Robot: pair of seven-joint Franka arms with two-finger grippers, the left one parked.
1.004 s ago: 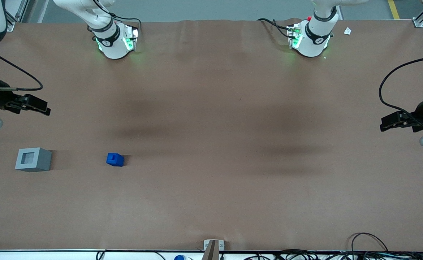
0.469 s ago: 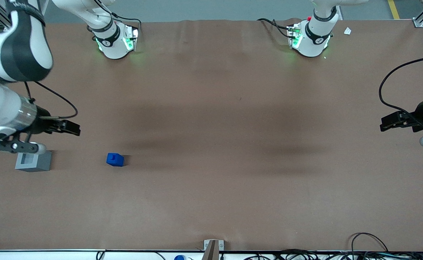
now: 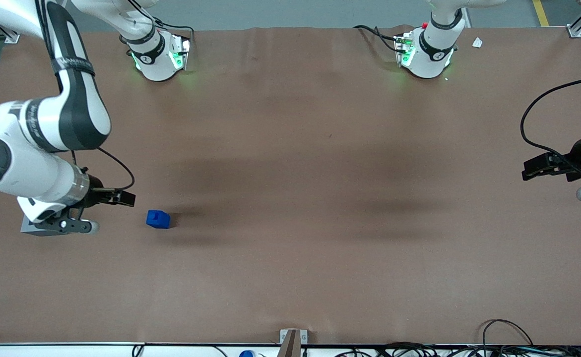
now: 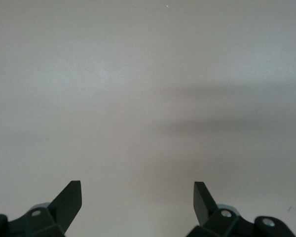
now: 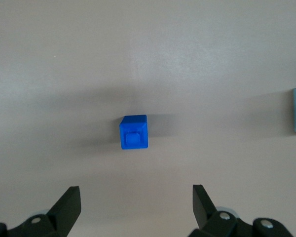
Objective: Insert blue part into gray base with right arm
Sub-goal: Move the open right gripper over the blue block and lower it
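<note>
Sitting on the table, blue part (image 3: 158, 218) lies near open-fingered end effector (image 3: 124, 198).

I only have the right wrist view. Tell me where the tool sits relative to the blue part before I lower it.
Observer: From the front view, the tool hangs short of the blue part, toward the working arm's end of the table, not over it.
Operator: Now locate the gray base for me.
Observer: The gray base is mostly covered by the wrist of the right arm. Only a corner shows, farther toward the working arm's end than the blue part.
</note>
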